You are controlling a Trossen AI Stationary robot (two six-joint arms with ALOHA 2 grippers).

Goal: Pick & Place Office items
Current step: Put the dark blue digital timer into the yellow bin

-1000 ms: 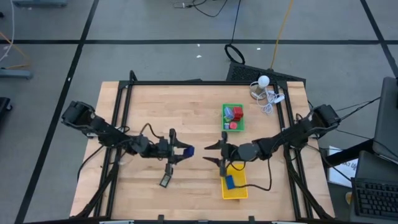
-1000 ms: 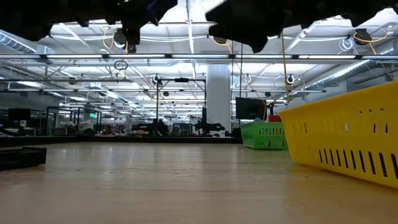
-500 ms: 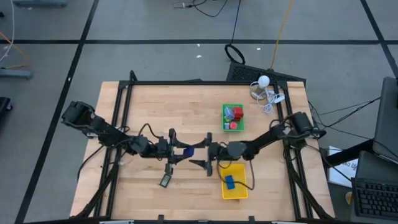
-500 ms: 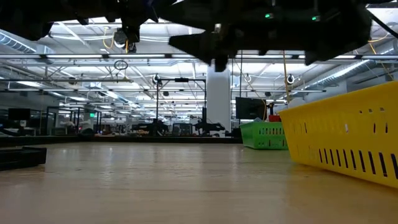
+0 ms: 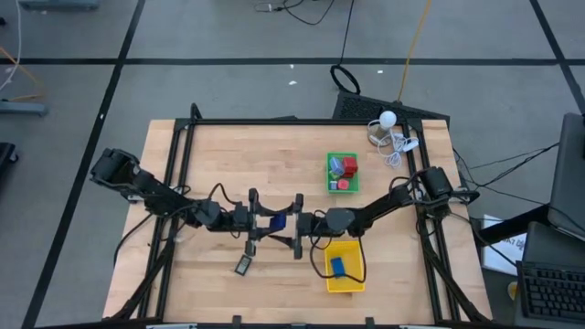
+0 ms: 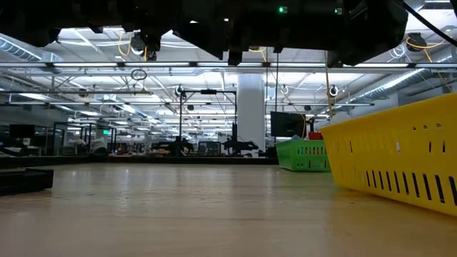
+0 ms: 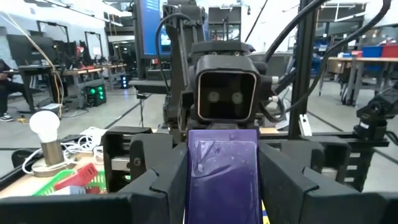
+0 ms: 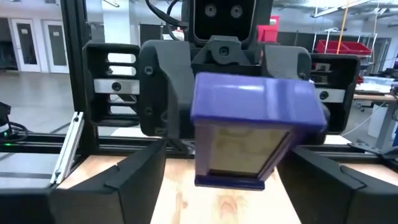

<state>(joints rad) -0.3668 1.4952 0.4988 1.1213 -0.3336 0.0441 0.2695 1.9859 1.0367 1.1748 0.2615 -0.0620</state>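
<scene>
My left gripper hovers over the middle of the table, shut on a purple rectangular office item. My right gripper faces it from the table's right. It is open, and its fingers stand wide on either side of the item's free end without touching it. A green tray holds red and light blue pieces. A yellow tray holds a blue piece. A dark rectangular piece lies flat on the wood. My left gripper pinches the purple item between its two fingers, which press on the opposite side faces of the end nearest the gripper. The fingers come level from the table's left. The item is lifted clear of the table and sticks out toward the right gripper.
A light bulb with a white cable lies at the table's far right corner. In the low view the yellow tray stands near on the right and the green tray stands farther back. Bare wood lies on the left and far sides of the table.
My right gripper has moved toward the table's left, away from the yellow tray and up to my left gripper. Its open fingers now stand on either side of the purple item. The item has stayed where it was.
</scene>
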